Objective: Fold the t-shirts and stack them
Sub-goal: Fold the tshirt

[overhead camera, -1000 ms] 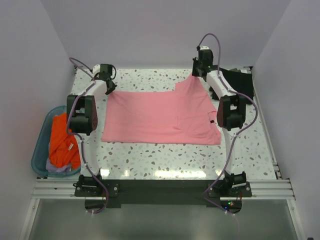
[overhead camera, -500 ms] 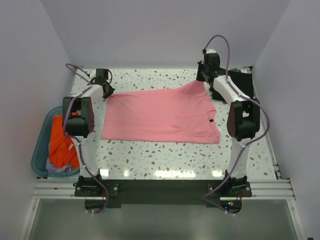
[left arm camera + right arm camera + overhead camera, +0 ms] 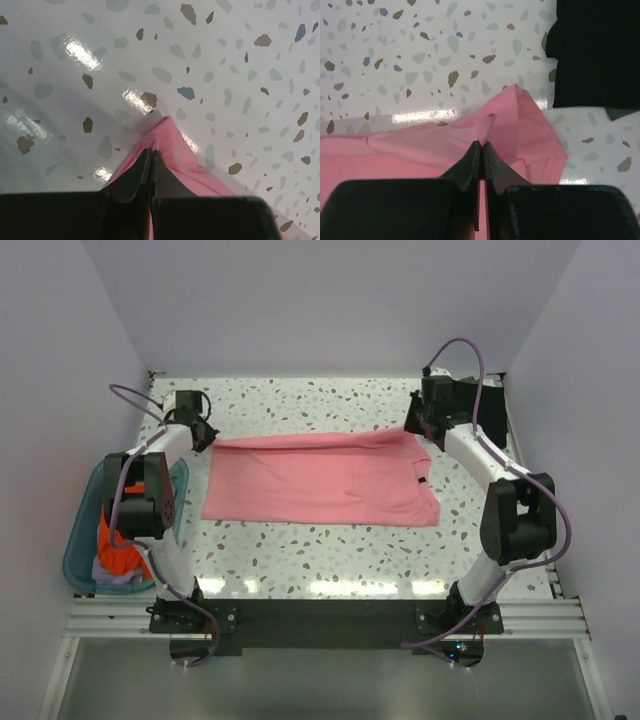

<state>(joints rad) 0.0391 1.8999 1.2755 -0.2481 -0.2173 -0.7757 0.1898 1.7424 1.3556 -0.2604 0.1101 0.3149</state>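
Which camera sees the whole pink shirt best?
The top view: the pink shirt lies there whole on the table. The wrist views each show just one corner, pinched by the left gripper and the right gripper.

Both arms reach far out. The left gripper [image 3: 203,437], upper left, and the right gripper [image 3: 412,428], upper right, each pinch the pink t-shirt [image 3: 320,480] tight.

salmon-pink t-shirt [image 3: 320,478], black t-shirt [image 3: 597,52], speckled table [image 3: 330,550]
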